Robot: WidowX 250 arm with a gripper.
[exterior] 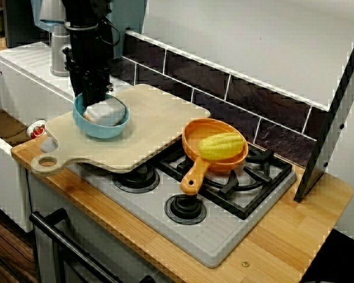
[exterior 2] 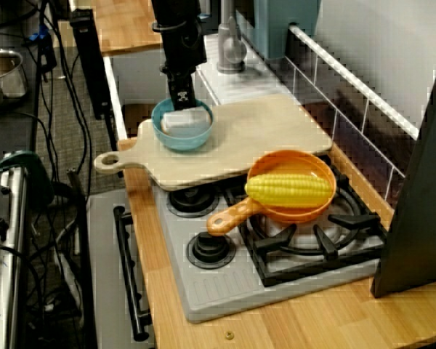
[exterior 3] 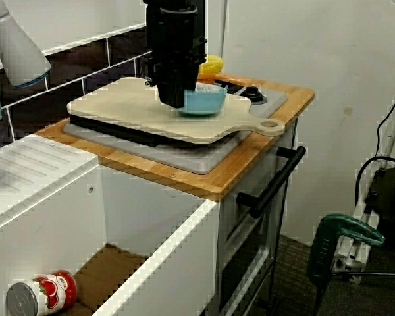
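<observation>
Front view of the stove: the black gripper (exterior: pixel 93 95) is down at the rim of the pale blue round bowl (exterior: pixel 103 131) on the light wooden cutting board (exterior: pixel 159 124), close beside the grey block (exterior: pixel 104 113), which rests inside, unlifted. I cannot tell whether the pincer is parted or closed.

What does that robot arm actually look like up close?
The arm is all black, a chunky column of stacked segments. Thin black cables loop along its side. Its tool is black too, with small white marks on it.
</observation>
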